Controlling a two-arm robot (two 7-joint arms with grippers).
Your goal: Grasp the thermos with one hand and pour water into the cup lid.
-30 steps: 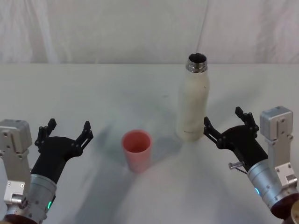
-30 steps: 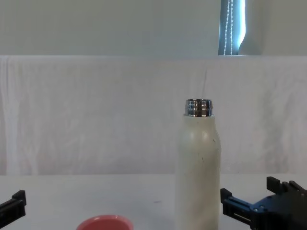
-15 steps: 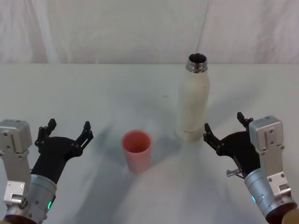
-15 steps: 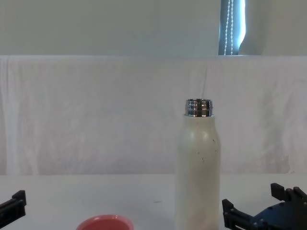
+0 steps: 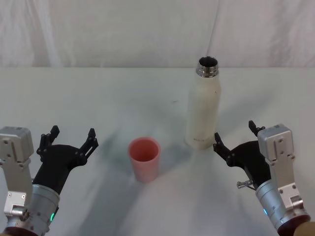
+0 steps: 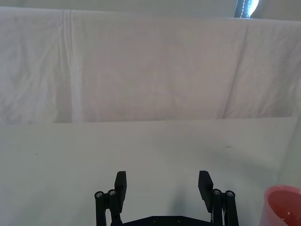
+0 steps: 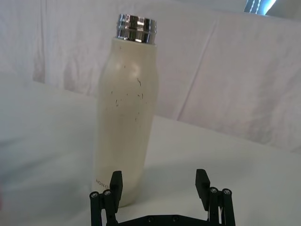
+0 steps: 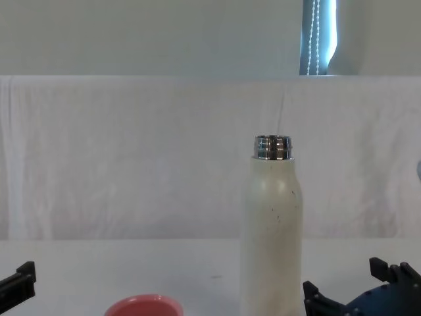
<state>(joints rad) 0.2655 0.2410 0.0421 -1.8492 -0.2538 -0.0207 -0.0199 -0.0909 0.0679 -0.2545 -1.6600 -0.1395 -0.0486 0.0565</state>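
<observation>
Just now, in the head view, the right gripper [image 5: 235,139] has drawn back toward the table's [image 5: 98,98] near edge and turned, its jaws spread wide and empty, one tip close beside the base of the thermos [image 5: 203,105] without touching it. That reads as lining up for a side grasp, not a retreat from the task. The thermos stands upright, uncapped, toward the far right of the table; the cup lid [image 5: 144,158] sits near the middle, nearer the front edge. The left gripper [image 5: 70,138] is parked at the front left with its jaws apart, holding nothing.

From the left wrist, the left gripper's two fingers [image 6: 121,184] frame bare tabletop, and the cup lid [image 6: 283,205] is cut off at the frame edge.

From the right wrist, the thermos [image 7: 126,113] stands off to one side of the open jaws, not between them.

From the chest, the right gripper [image 8: 352,286] has sunk lower and is largely cut off, as is the base of the thermos [image 8: 272,230].
</observation>
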